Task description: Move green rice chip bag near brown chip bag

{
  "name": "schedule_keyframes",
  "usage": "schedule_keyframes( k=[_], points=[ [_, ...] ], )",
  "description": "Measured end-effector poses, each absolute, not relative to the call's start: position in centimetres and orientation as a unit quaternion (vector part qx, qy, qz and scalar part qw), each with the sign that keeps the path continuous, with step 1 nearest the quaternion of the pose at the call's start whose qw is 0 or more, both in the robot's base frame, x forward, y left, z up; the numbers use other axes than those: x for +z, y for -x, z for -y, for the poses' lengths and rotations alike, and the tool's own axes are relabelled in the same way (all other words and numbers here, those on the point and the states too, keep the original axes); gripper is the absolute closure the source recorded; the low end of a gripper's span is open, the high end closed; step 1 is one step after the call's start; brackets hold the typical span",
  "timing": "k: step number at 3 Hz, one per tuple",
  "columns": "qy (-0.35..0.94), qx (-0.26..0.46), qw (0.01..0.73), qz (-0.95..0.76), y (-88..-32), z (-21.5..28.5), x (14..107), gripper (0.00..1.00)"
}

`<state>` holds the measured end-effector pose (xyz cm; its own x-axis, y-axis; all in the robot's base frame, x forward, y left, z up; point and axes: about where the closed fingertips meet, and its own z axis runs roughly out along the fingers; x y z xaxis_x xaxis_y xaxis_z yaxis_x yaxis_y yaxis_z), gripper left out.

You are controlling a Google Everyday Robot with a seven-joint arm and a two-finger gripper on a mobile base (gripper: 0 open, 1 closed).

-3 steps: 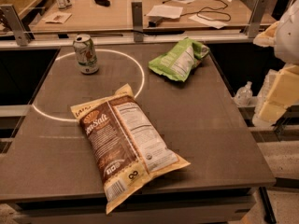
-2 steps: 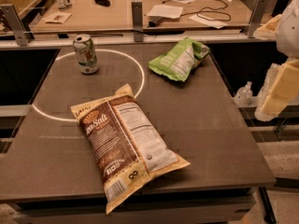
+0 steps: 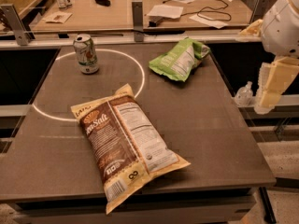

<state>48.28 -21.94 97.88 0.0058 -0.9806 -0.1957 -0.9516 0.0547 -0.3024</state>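
The green rice chip bag (image 3: 178, 59), small and light green with a white printed panel, lies crumpled on the tabletop (image 3: 219, 139) at the upper centre-right of the frame. The brown chip bag (image 3: 126, 146) is large, with a dark brown centre, cream-yellow edges and a white nutrition label. It lies flat on a diagonal at lower centre, well apart from the green bag. The end effector (image 3: 273, 85) hangs at the right edge, beyond the tabletop.

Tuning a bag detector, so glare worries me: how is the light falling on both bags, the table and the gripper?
Camera view: warm, dim light; the brown chip bag shows no hard glare, just a bright white label; the green rice chip bag is evenly lit, thin shadow beneath; the table reflects a ring of light; the gripper, at the right edge off the table, is brightest.
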Motion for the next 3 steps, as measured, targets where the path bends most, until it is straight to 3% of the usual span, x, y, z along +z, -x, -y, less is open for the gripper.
schedule_keyframes(
  k=[3],
  points=[
    [0.805, -0.061, 0.220, -0.547, -54.2, 19.1, 92.6, 0.00]
  ],
)
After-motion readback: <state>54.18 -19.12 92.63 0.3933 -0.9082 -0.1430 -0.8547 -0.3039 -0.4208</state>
